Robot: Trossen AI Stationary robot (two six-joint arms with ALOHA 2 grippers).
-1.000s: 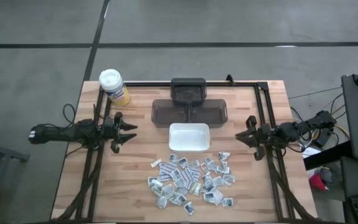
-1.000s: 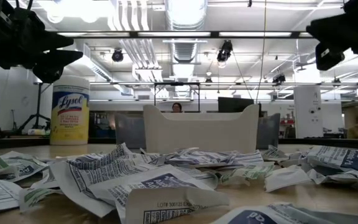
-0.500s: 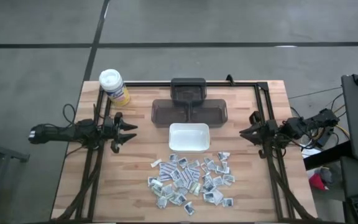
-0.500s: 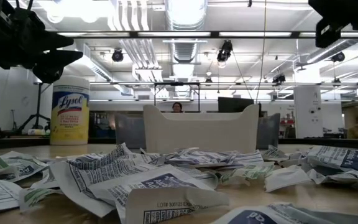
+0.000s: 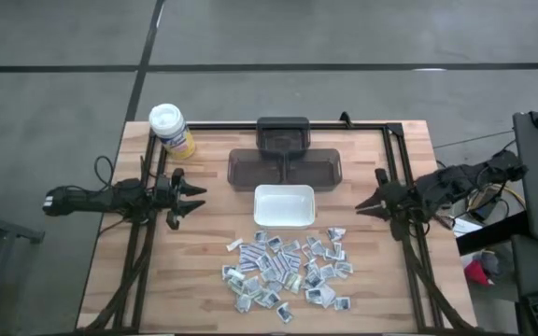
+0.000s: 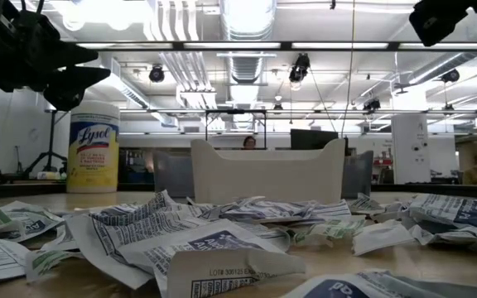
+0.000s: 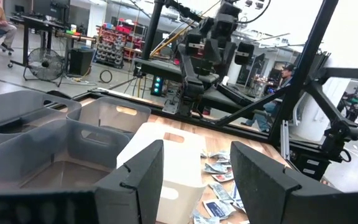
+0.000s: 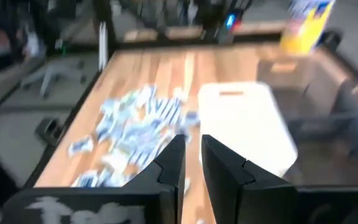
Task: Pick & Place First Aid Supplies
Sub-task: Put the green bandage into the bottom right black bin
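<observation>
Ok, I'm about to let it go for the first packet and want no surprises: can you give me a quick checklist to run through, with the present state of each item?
1. Packets reachable, loose in a heap on the table's near half: ok.
2. White tray in place, just beyond the heap, nothing seen inside from above: ok.
3. Left gripper open, holding nothing, at the table's left side: ok.
4. Right gripper free of any packet, fingers close together with a narrow gap, at the table's right side: ok, though it may need to open wider to grasp.
5. Yellow canister clear of the arms, at the far left corner: ok.
6. Grey bins beyond the tray empty: cannot tell.
</observation>
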